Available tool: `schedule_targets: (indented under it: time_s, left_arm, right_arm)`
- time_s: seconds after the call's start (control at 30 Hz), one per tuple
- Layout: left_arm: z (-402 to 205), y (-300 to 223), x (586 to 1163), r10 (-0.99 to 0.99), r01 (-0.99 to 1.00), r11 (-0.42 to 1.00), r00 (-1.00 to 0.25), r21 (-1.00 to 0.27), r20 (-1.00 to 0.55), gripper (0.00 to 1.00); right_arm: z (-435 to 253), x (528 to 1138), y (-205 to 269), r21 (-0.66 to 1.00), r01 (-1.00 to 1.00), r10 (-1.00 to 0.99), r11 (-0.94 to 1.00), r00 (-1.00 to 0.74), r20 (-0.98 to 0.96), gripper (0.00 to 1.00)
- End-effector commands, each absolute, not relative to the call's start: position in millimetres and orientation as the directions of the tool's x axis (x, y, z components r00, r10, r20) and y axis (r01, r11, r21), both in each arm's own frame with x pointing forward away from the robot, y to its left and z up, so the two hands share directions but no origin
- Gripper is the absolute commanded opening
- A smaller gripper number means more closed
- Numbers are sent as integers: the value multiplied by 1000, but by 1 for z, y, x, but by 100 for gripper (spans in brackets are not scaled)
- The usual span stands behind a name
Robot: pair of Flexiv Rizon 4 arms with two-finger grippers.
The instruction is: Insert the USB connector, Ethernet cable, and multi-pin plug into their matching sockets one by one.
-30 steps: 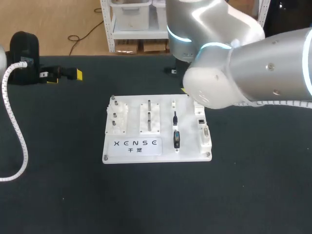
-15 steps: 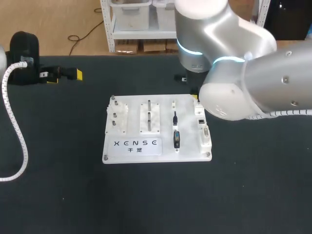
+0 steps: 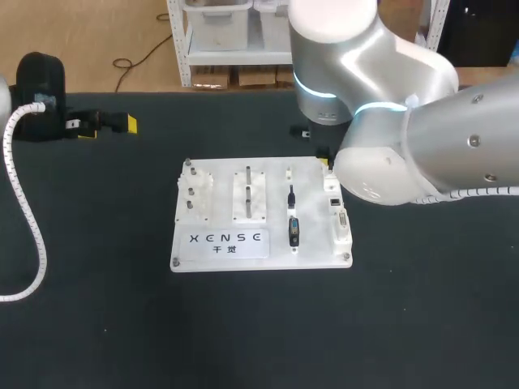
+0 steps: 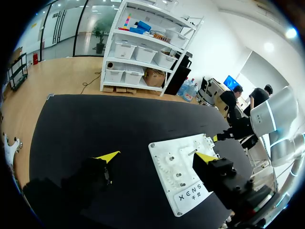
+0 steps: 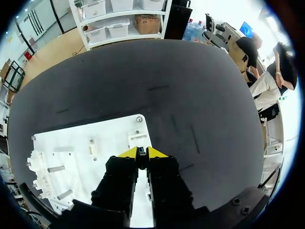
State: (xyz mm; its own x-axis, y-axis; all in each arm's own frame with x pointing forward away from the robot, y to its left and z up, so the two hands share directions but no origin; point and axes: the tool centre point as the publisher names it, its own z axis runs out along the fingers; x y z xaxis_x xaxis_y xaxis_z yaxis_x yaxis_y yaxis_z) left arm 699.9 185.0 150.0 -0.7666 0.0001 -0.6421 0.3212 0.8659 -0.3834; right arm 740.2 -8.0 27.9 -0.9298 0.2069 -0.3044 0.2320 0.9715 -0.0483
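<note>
The white board lies mid-table. My right gripper is shut on a small dark plug, apparently the USB connector, held just over the socket block at the board's far right corner. In the head view only its yellow tip shows under the arm. Two black connectors rest in holders left of the socket column. My left gripper is open and empty, far off at the table's back left.
Tall white fixtures and pegs stand on the board's left and middle parts. My right arm's large elbow hangs over the board's right back corner. A white ribbed cable curves along the table's left side.
My right arm has shifted a little to the right and down, bringing its gripper closer to the socket column at the far right corner. The left arm has kept still.
</note>
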Motion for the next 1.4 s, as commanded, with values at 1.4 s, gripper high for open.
schedule_targets:
  time_s: [1.4]
  left_arm:
    - [150,185,700,0,321,866,-767,-383,-642,100]
  right_arm:
    - [18,740,-14,-38,180,164,983,-952,-260,0]
